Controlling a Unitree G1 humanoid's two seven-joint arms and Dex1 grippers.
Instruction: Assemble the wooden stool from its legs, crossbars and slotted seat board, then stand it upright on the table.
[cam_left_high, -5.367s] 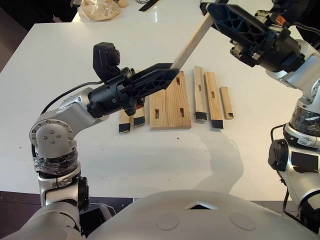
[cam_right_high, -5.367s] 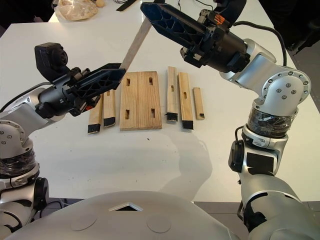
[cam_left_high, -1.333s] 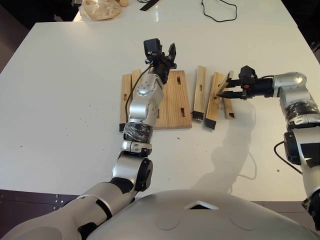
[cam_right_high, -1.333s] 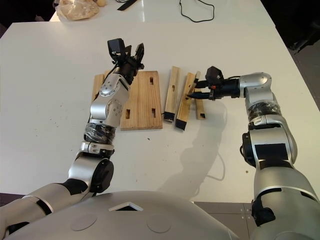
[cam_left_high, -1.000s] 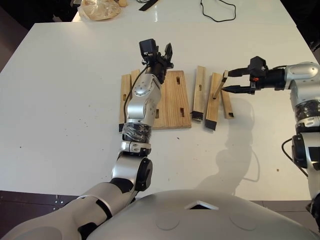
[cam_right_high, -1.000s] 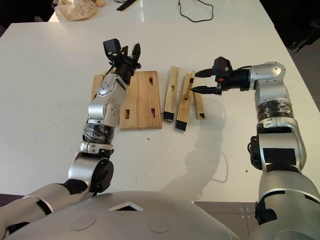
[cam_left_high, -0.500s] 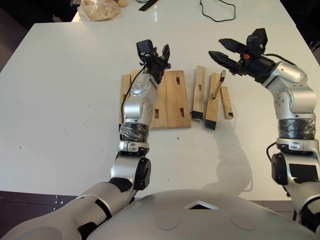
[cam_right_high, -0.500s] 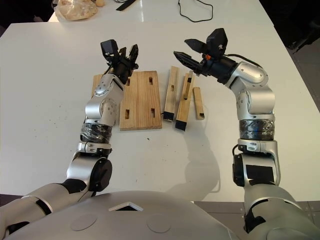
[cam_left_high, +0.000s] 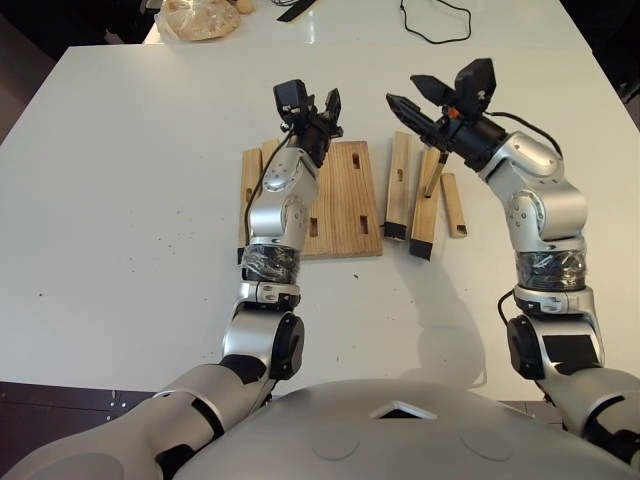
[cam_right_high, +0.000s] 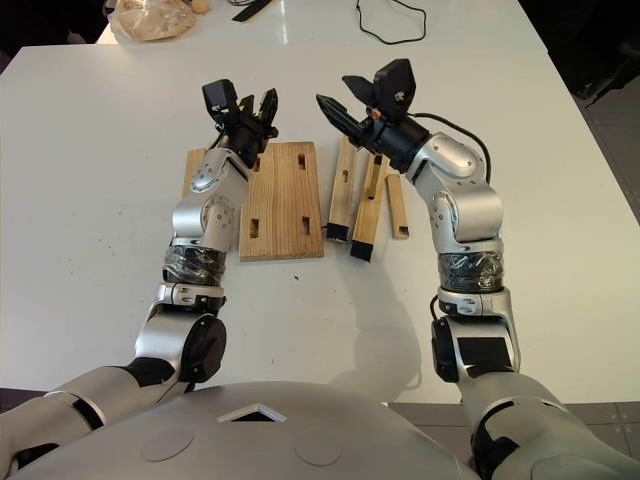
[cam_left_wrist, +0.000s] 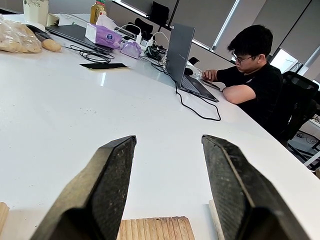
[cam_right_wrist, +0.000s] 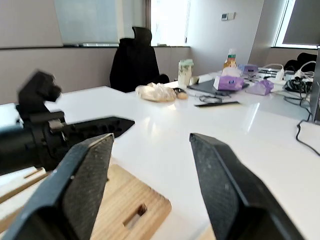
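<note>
The slotted seat board (cam_left_high: 340, 200) lies flat on the white table. Two legs (cam_left_high: 246, 195) lie at its left, partly hidden by my left arm. To its right lie a slotted piece (cam_left_high: 399, 185), a wider leg (cam_left_high: 424, 205) and a short crossbar (cam_left_high: 455, 207). A thin crossbar (cam_left_high: 436, 168) leans tilted on the wider leg. My left gripper (cam_left_high: 322, 108) hangs open over the board's far edge, holding nothing. Above the far ends of the right pieces my right gripper (cam_left_high: 403, 90) is open and empty. The right wrist view shows the board (cam_right_wrist: 125, 210) and the left gripper (cam_right_wrist: 75, 132).
A plastic bag (cam_left_high: 200, 18) and a black cable (cam_left_high: 435, 25) lie at the table's far edge. A laptop (cam_left_wrist: 180, 55) and bottles stand on the table beyond. Bare table surface spreads to the left, right and front of the wooden pieces.
My right gripper let go of the thin crossbar, rose and swung left over the right pieces. The crossbar stays propped on the leg. My left gripper has come down and turned.
</note>
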